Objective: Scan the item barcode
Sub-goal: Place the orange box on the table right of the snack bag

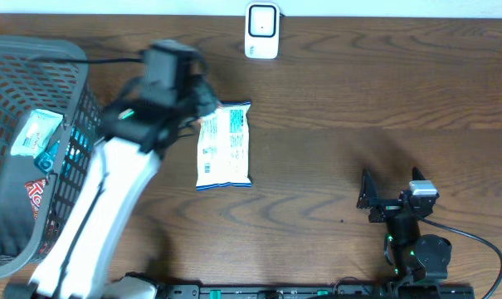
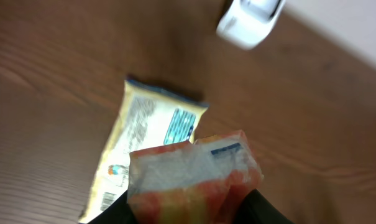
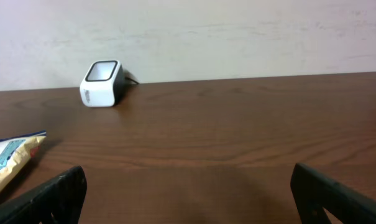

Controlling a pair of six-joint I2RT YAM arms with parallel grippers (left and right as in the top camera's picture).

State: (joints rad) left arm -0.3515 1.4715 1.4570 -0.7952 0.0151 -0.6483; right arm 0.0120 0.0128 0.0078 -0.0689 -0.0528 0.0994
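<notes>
My left gripper [image 2: 188, 213] is shut on a crinkly orange, yellow and white packet [image 2: 191, 177], held above the table. In the overhead view the left gripper [image 1: 199, 106] hangs just left of a white and blue packet [image 1: 224, 145] that lies flat, barcode side up [image 2: 144, 134]. The white barcode scanner [image 1: 261, 31] stands at the table's far edge, beyond the held packet [image 2: 250, 18]. My right gripper [image 1: 392, 189] is raised above the table at the near right, open and empty [image 3: 188, 186], with the scanner [image 3: 102, 83] far ahead to its left.
A dark mesh basket [image 1: 72, 100] fills the left side, with several packets inside. The scanner's cable runs off behind it along the wall. The flat packet's corner [image 3: 7, 158] shows at the left of the right wrist view.
</notes>
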